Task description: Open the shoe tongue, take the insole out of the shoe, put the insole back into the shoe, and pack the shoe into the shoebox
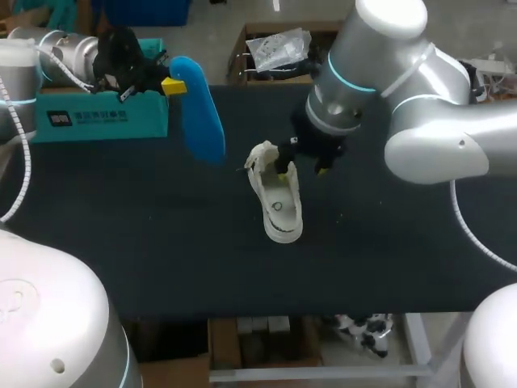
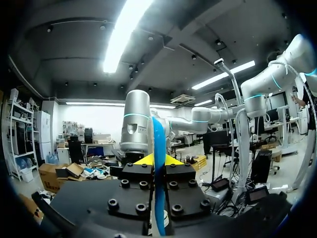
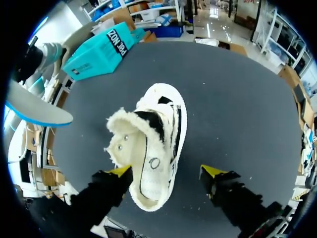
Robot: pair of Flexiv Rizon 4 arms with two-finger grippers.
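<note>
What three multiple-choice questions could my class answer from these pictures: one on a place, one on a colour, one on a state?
1. Where is the shoe?
A. Inside the shoebox
B. On the table, below the right pincer
C. In the left pincer

2. What colour is the insole?
A. Blue
B. Red
C. White

3. What state is the right pincer in?
A. Shut on the shoe
B. Open
C. Shut on the insole

Answers:
1 B: the head view shows the shoe lying on the dark table under the right pincer, apart from the shoebox.
2 A: the insole held up by the left pincer is bright blue.
3 B: in the right wrist view its yellow tips stand wide apart, one well clear of the shoe.
</note>
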